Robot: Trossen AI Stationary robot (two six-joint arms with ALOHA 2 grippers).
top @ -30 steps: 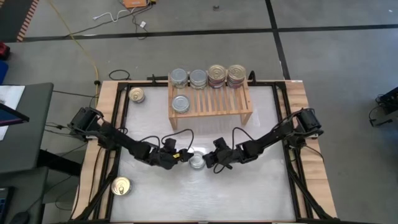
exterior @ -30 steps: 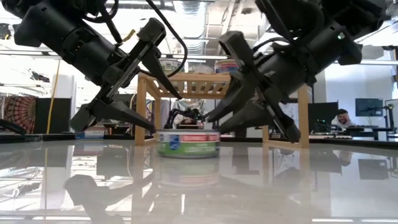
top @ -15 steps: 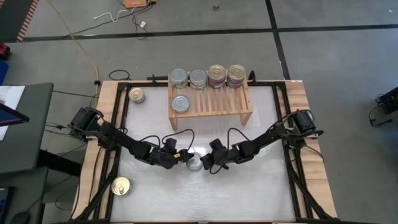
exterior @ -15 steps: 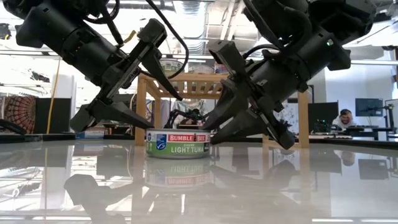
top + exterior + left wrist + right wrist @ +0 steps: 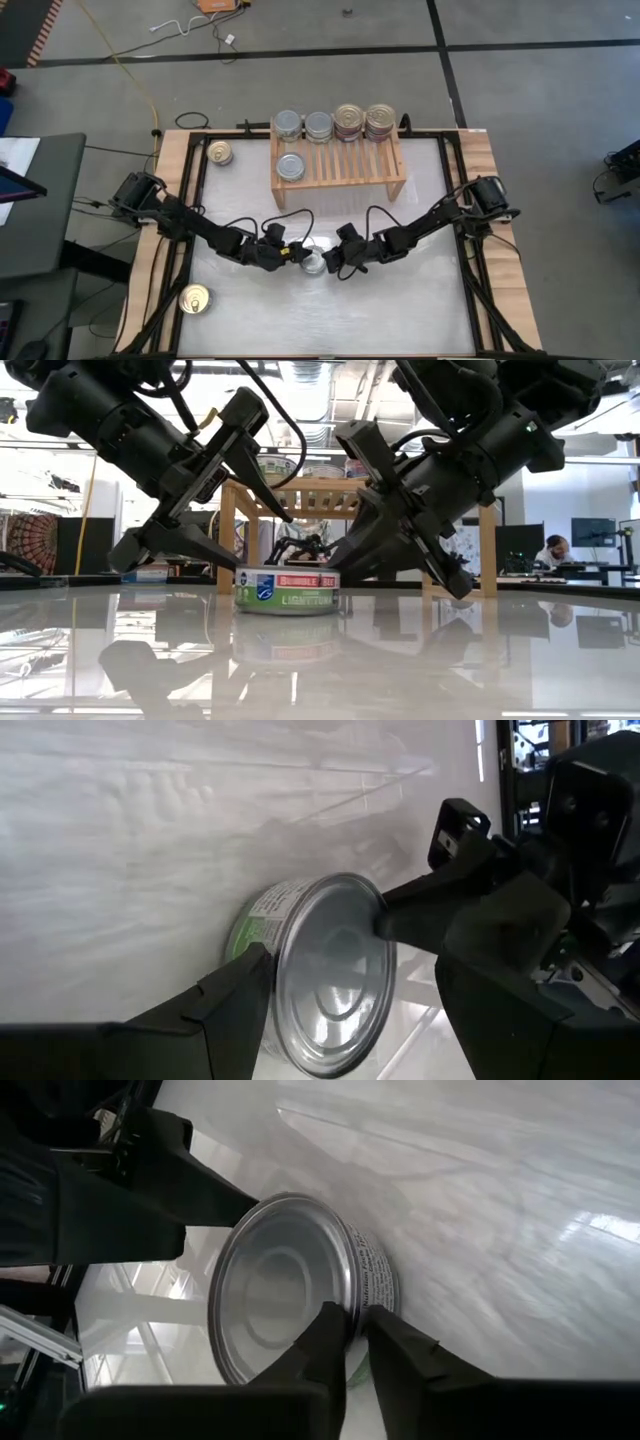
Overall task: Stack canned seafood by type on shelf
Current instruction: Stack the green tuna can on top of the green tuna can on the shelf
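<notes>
A flat tin of light tuna with a plain silver top (image 5: pixel 314 262) (image 5: pixel 286 589) stands on its base mid-table. My left gripper (image 5: pixel 297 256) (image 5: pixel 350 970) is open, with one finger beside the tin's left wall and the other raised above its lid. My right gripper (image 5: pixel 329 263) (image 5: pixel 355 1322) comes in from the right and is shut on the tin's rim. The light-wood shelf (image 5: pixel 345 172) stands at the far edge. It carries silver-topped tins (image 5: pixel 288 124) (image 5: pixel 318 126) (image 5: pixel 290 166) and two stacks with gold lids (image 5: pixel 349 120) (image 5: pixel 379 120). My left gripper has one finger (image 5: pixel 235 995) close against the tin's side wall (image 5: pixel 258 915); I cannot tell whether it touches. My right gripper pinches the tin's top rim (image 5: pixel 350 1295) on its right side, one finger over the lid and one outside the wall. The fingers slant down from the table's right. The tin stays flat on the table.
Two loose gold-lidded tins lie on the table, one at the far left (image 5: pixel 219 153) and one at the near left (image 5: pixel 195 299). The shelf's near right part (image 5: pixel 370 165) is bare slats. A black frame (image 5: pixel 455 200) borders the white tabletop.
My right gripper has moved toward the table's left and slightly down onto the tin, then closed on its rim. The tin has slid a little toward my left gripper and turned about, staying flat on the table.
</notes>
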